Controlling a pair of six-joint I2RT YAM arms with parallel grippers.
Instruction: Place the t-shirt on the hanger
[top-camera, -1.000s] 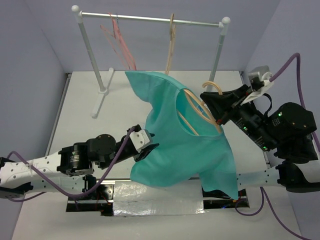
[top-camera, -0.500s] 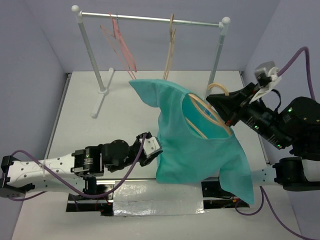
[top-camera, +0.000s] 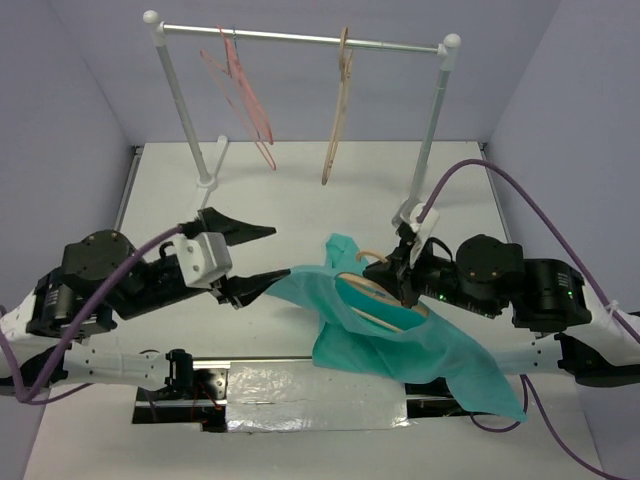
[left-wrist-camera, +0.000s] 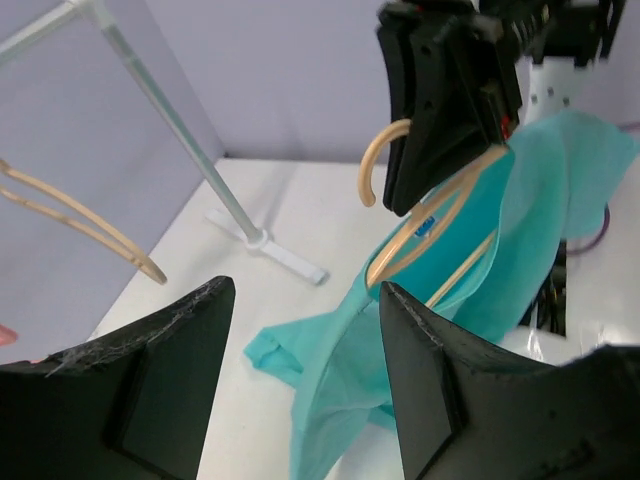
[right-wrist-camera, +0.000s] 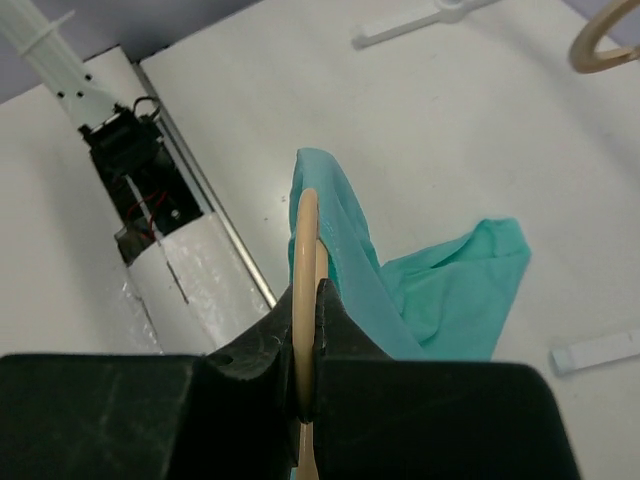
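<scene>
Teal t-shirt (top-camera: 400, 335) drapes the hanger (right-wrist-camera: 306, 250), apparently threaded through its neck. My right pincer (top-camera: 400, 285) clamps the hanger; my left pincer (top-camera: 278, 253) stands wide beside it, empty. Likely remaining: seat both shoulders.

The table (top-camera: 300, 190) is viewed from high over its near edge by the top camera. The left wrist view is aimed across it, the right wrist view steeply down, both close. The t-shirt (top-camera: 400, 345) and hanger (left-wrist-camera: 365, 175) are shared by all three.

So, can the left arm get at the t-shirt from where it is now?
Probably yes: the open left gripper faces the near sleeve of the t-shirt, with nothing between them.
</scene>
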